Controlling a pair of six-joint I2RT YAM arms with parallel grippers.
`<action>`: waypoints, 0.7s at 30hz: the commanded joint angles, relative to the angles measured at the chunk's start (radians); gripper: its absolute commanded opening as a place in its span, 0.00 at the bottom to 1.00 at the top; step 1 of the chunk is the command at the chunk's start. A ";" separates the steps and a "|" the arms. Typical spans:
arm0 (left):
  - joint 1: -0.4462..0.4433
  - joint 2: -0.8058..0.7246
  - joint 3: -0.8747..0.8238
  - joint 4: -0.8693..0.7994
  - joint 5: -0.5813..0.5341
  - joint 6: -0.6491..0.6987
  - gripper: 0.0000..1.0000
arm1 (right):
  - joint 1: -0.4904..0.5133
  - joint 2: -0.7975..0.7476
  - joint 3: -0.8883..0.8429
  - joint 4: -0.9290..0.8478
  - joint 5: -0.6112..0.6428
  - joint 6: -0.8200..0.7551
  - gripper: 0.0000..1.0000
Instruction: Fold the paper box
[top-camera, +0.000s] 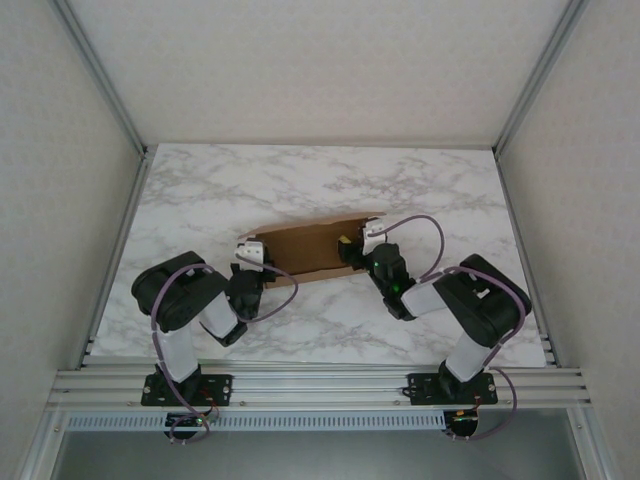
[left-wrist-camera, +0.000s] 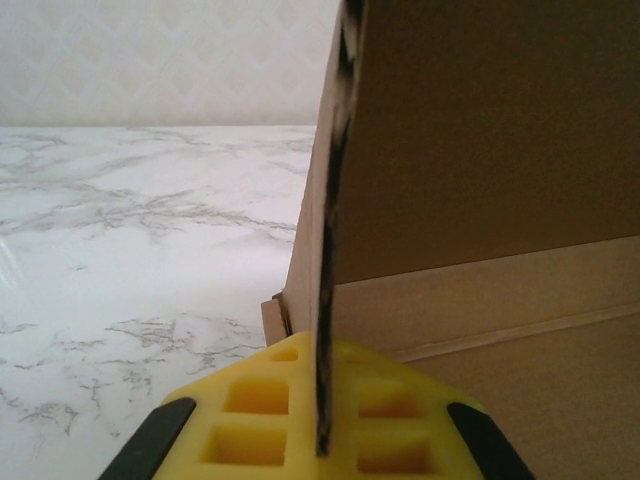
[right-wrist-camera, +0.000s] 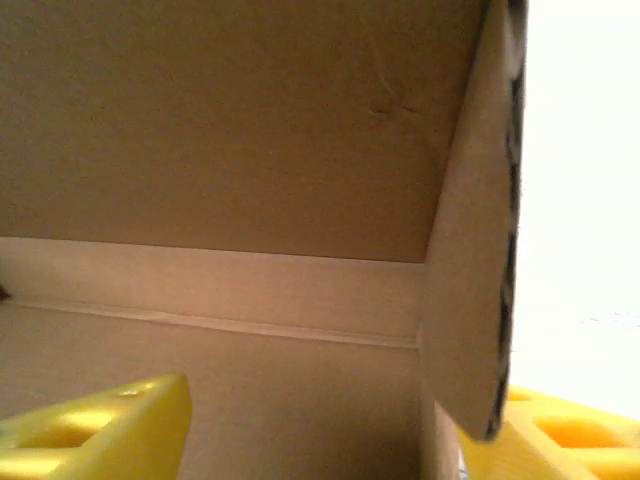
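Lying mid-way on a white marbled bench (top-camera: 420, 190) enclosed by pale textured walls (top-camera: 60, 200), the paper box (top-camera: 310, 250) sits between both arms. Left wrist view shows the left claw (left-wrist-camera: 322, 405) pinching an upright end flap; right wrist view shows the right claw (right-wrist-camera: 320, 425) spread apart, straddling the opposite flap.

Plain brown cardboard mailer box (top-camera: 310, 250), ends hidden under left gripper (top-camera: 250, 252) and right gripper (top-camera: 358, 240), cropped in wrist views, right one blurred.

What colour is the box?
The box is plain brown; the top view shows it best.
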 joint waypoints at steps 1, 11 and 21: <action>-0.002 0.032 0.003 0.097 0.040 0.022 0.00 | 0.009 -0.064 -0.046 0.012 -0.061 0.022 0.74; -0.002 0.027 -0.007 0.078 0.024 0.009 0.00 | 0.004 -0.256 -0.136 -0.082 -0.010 0.169 0.78; -0.002 0.002 -0.005 0.067 0.025 0.008 0.00 | -0.004 -0.819 -0.025 -0.950 0.307 0.512 0.42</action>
